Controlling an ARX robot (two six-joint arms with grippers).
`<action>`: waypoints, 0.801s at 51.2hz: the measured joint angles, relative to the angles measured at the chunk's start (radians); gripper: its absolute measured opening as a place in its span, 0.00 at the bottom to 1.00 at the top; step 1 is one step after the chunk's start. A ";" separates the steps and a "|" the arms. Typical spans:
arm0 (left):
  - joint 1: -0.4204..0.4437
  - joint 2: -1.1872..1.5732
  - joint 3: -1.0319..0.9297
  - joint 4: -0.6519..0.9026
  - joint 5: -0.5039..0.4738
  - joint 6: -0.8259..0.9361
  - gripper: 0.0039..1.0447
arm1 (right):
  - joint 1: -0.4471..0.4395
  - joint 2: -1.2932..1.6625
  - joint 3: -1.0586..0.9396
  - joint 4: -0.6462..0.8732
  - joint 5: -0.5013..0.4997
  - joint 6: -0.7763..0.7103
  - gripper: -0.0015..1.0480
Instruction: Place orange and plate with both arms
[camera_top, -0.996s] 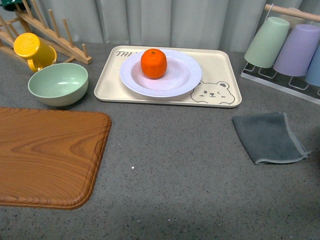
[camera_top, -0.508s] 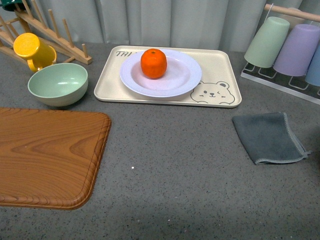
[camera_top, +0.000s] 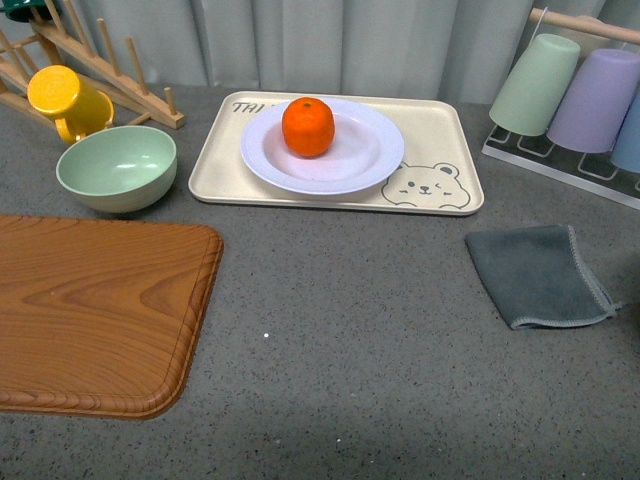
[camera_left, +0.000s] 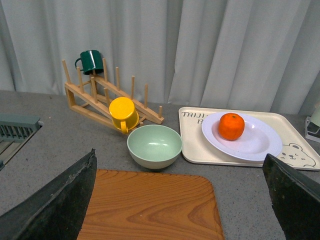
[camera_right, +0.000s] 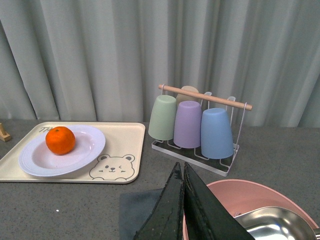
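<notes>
Nearest to the robot, in front view, no arm is visible; the grey counter (camera_top: 340, 330) is bare in the middle, w/ the wooden board (camera_top: 95, 310) at left and the grey cloth (camera_top: 537, 273) at right.

Left gripper (camera_left: 182, 200) shows its two dark fingers (camera_left: 60, 200) set wide apart at the picture edges, so it is spread and holds nothing. It hangs above the board's near side, pointing toward the back. Right gripper (camera_right: 183, 210) has its fingers pressed together to a thin seam, nothing between them. It hangs over the cloth, close to a pink bowl (camera_right: 260, 200).

Farther back, the orange (camera_top: 307, 126) sits in the plate (camera_top: 350, 160), toward its back-left part, and the plate rests on the bear tray (camera_top: 440, 190). From both grippers the pair lies ahead and toward the middle: right-forward for the left arm, left-forward for the right arm. The plate is round, so no long axis matters. Probably neither arm is clearly nearer; both are well apart from the tray and must reach forward. The mint bowl (camera_top: 117, 167) stands just beside the tray's left edge, a thing to avoid for the left arm.
</notes>
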 joint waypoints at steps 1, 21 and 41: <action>0.000 0.000 0.000 0.000 0.000 0.000 0.94 | 0.000 -0.005 0.000 -0.005 0.000 0.000 0.01; 0.000 0.000 0.000 0.000 0.000 0.000 0.94 | 0.000 -0.209 0.001 -0.215 0.000 0.000 0.01; 0.000 0.000 0.000 0.000 0.000 0.000 0.94 | 0.000 -0.210 0.001 -0.216 0.000 0.000 0.50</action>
